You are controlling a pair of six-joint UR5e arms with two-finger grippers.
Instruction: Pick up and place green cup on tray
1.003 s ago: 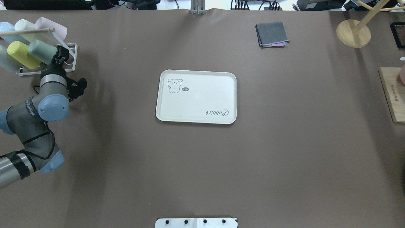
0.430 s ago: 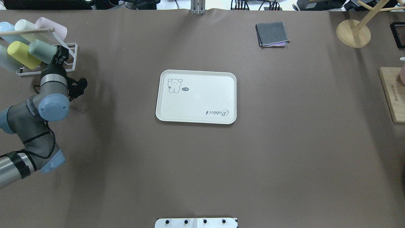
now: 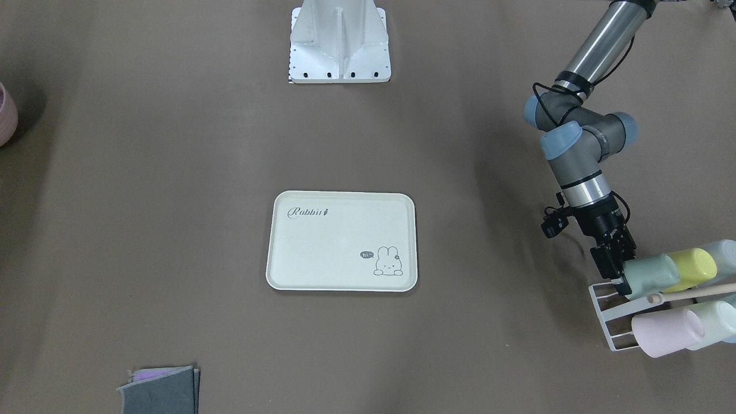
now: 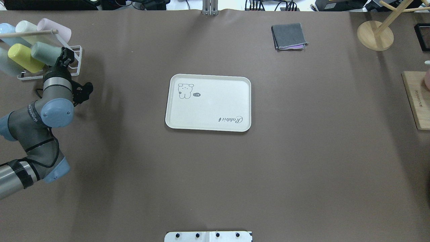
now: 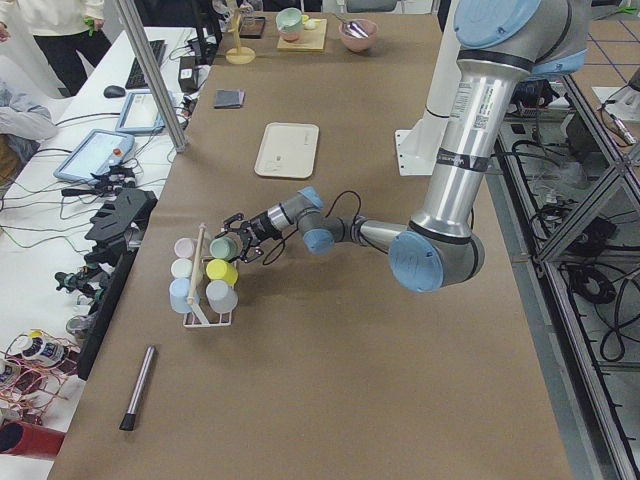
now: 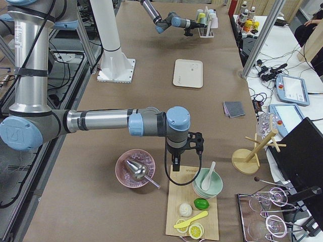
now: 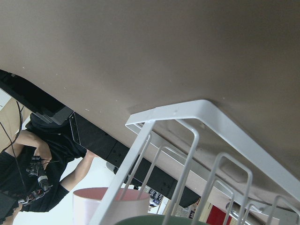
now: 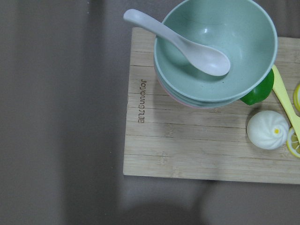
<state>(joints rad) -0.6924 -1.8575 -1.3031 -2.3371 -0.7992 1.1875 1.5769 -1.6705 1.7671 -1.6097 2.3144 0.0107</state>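
The green cup (image 4: 45,53) lies tilted on a peg of the white wire rack (image 4: 76,50) at the far left, next to a yellow cup (image 4: 20,57). My left gripper (image 4: 64,57) is at the cup's mouth, with its fingers shut on the rim. It also shows in the front view (image 3: 616,271), at the green cup (image 3: 651,275). The cup's dark rim (image 7: 159,221) is at the bottom of the left wrist view. The cream tray (image 4: 208,107) lies bare at the table's middle. My right gripper (image 6: 174,162) hangs over a wooden board; I cannot tell its state.
The rack also holds pink (image 3: 667,332), pale mint (image 3: 713,322) and blue cups under a wooden rod. A folded grey cloth (image 4: 289,36) and a wooden stand (image 4: 375,35) are at the far right. The wooden board (image 8: 187,140) carries stacked bowls (image 8: 215,51) with a spoon.
My left gripper has shifted a little away from me along the rack, and the green cup has shifted slightly with it. The tray has not moved.
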